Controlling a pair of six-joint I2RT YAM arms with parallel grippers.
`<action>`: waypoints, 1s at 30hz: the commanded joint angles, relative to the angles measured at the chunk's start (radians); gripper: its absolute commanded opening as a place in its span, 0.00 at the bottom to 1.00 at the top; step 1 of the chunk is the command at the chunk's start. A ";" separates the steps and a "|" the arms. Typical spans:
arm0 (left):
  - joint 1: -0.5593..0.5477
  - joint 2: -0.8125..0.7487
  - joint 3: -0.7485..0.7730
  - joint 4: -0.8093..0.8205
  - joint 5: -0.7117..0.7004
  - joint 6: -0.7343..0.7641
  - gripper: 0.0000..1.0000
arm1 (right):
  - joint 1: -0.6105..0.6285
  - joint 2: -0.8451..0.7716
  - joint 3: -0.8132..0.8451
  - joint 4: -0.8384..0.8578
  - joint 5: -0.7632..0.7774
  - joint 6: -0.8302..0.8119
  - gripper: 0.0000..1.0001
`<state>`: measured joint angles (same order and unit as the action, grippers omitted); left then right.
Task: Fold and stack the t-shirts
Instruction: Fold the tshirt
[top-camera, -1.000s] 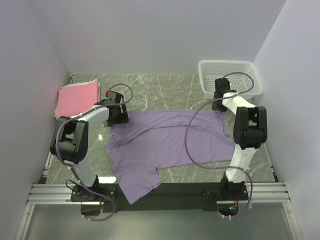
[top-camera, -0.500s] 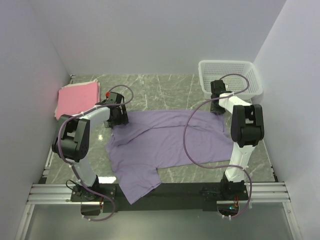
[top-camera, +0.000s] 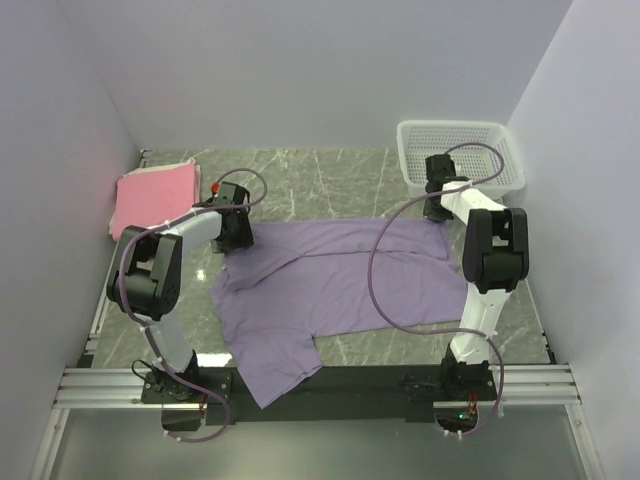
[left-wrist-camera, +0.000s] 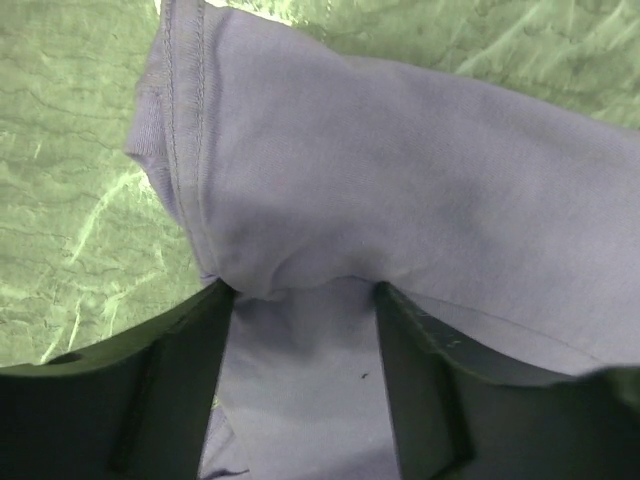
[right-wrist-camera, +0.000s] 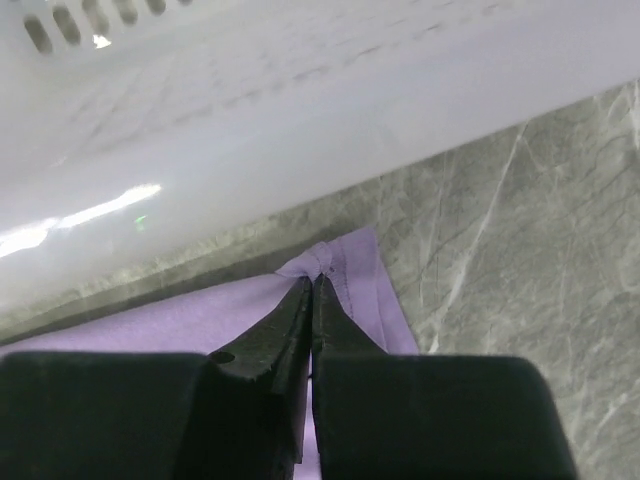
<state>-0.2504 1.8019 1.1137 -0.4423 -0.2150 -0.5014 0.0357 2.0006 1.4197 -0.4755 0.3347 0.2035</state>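
Note:
The lavender t-shirt (top-camera: 340, 285) lies spread open on the marble table, one sleeve toward the near edge. My left gripper (top-camera: 233, 230) is at its far left corner. In the left wrist view the left gripper (left-wrist-camera: 300, 292) is open, with bunched lavender cloth (left-wrist-camera: 380, 170) lying over and between its spread fingers. My right gripper (top-camera: 438, 208) is at the far right corner. In the right wrist view the right gripper (right-wrist-camera: 313, 282) is shut on a pinch of the lavender hem (right-wrist-camera: 350, 270). The pink t-shirt (top-camera: 155, 195) lies folded at the far left.
A white mesh basket (top-camera: 462, 150) stands at the back right, right behind the right gripper; its wall (right-wrist-camera: 300, 90) fills the upper right wrist view. Grey walls enclose the table on three sides. Cables loop over the shirt's right part.
The right gripper has shifted slightly toward the basket, and has just closed on the shirt's far right corner. The left gripper has edged slightly back at the far left corner.

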 joint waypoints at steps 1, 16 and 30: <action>0.002 0.062 -0.009 -0.035 0.011 -0.035 0.62 | -0.064 -0.011 0.056 -0.024 -0.038 0.075 0.04; 0.037 0.093 -0.034 -0.036 0.060 -0.072 0.38 | -0.332 -0.031 -0.024 0.110 -0.661 0.326 0.07; 0.048 0.097 -0.040 -0.033 0.077 -0.085 0.35 | -0.376 -0.014 0.002 0.093 -0.528 0.355 0.17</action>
<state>-0.2119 1.8168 1.1236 -0.4351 -0.1978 -0.5568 -0.3187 2.0003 1.3895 -0.3878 -0.2733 0.5579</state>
